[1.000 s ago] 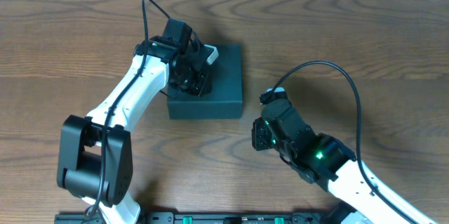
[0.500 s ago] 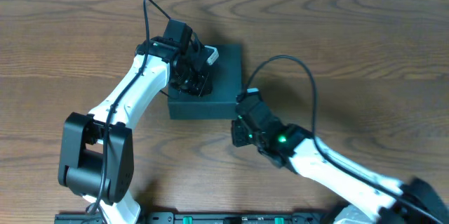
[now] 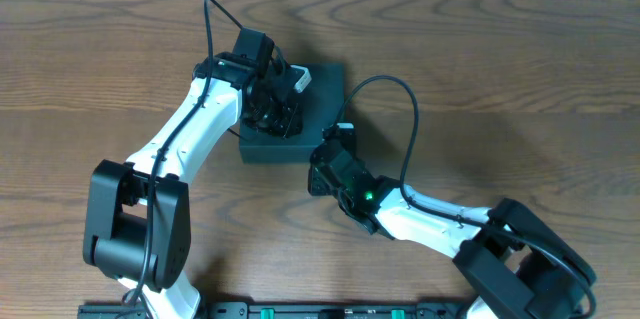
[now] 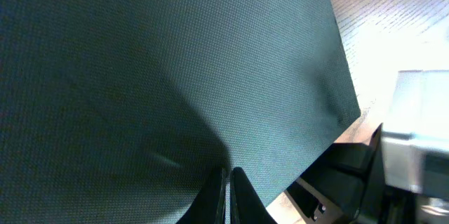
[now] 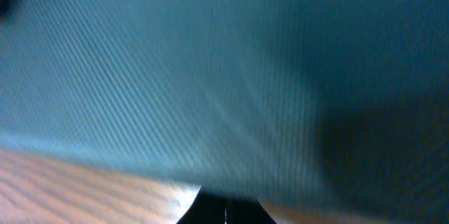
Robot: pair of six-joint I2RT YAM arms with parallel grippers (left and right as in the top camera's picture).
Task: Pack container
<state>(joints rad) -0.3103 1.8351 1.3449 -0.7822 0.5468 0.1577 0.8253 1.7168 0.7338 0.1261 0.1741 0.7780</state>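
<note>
Container (image 3: 322, 94) lies flat on the wooden table (image 3: 500, 59), lid down and top face up, as both arms close in on it. Within the last second the right gripper (image 3: 318, 162) has swung in from well off the container's right side to its near right corner. Its wrist view is now filled by a blurred teal wall of the container, with a strip of table below. The left gripper (image 3: 275, 111) has not shifted and stays planted over the left half of the lid.

Seen from its own wrist camera, the left gripper (image 4: 229, 178) has its fingers drawn almost together with only a slit between them. It holds nothing, and its tips are at the lid's textured surface; whether they press on it cannot be told. The right gripper (image 5: 224, 208) also appears closed and empty, though blur hides the detail.

With the lid already down, the packing looks close to done. The right arm's arrival probably means a push or a steadying touch at that corner while the left holds the lid flat.

Being square, the container has no real long axis. Its sides run nearly parallel to the table's edges, turned only slightly. The hinged side of the lid cannot be told from above.
</note>
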